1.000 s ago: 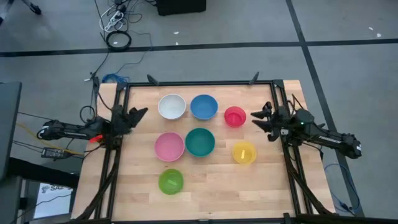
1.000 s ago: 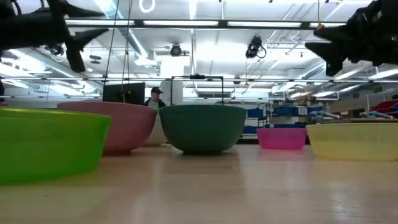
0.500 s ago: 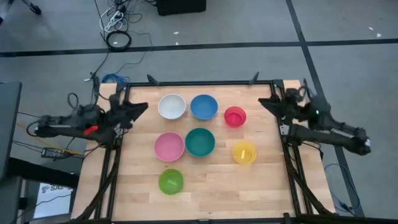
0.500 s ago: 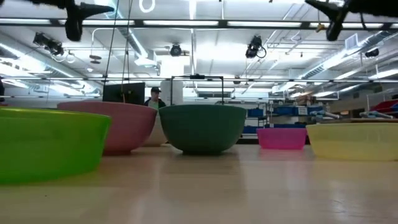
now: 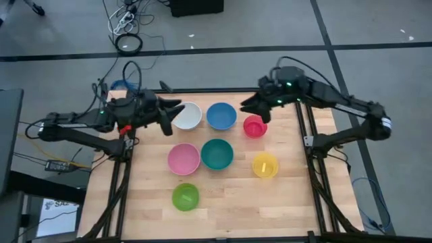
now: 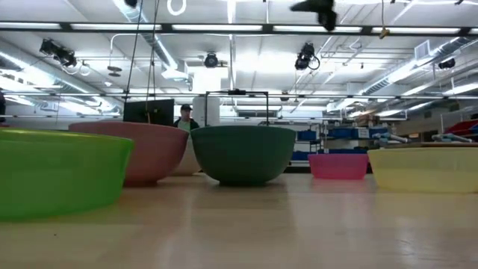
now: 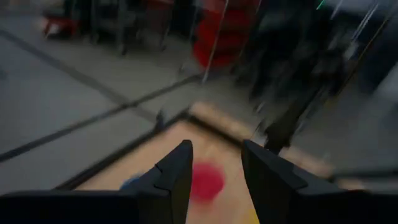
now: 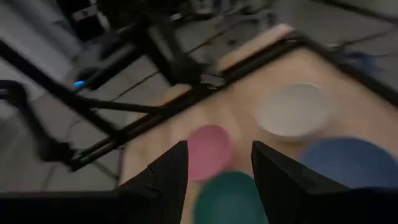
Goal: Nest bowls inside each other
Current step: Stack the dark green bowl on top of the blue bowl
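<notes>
Seven bowls stand apart, each upright on its base on the wooden table: white [image 5: 187, 116], blue [image 5: 221, 115] and red [image 5: 255, 126] in the far row, pink [image 5: 183, 158], teal [image 5: 217, 154] and yellow [image 5: 264, 165] in the middle, lime green [image 5: 185, 196] nearest. My left gripper [image 5: 172, 116] hovers open, high beside the white bowl's left side. My right gripper [image 5: 251, 111] hovers open, high between the blue and red bowls. Nothing lies between the fingers in the left wrist view [image 7: 214, 171] or the right wrist view [image 8: 217, 165].
Black frame rails [image 5: 307, 135] run along the table's left, right and far edges. Bare wood [image 5: 270, 209] shows near the front edge. A person [image 6: 185, 117] sits far off in the room behind the table.
Both arms have risen from the table's side rails and swung inward over the table: the left gripper toward the white bowl, the right gripper toward the red and blue bowls. They have all but left the low view upward. No bowl has moved.
</notes>
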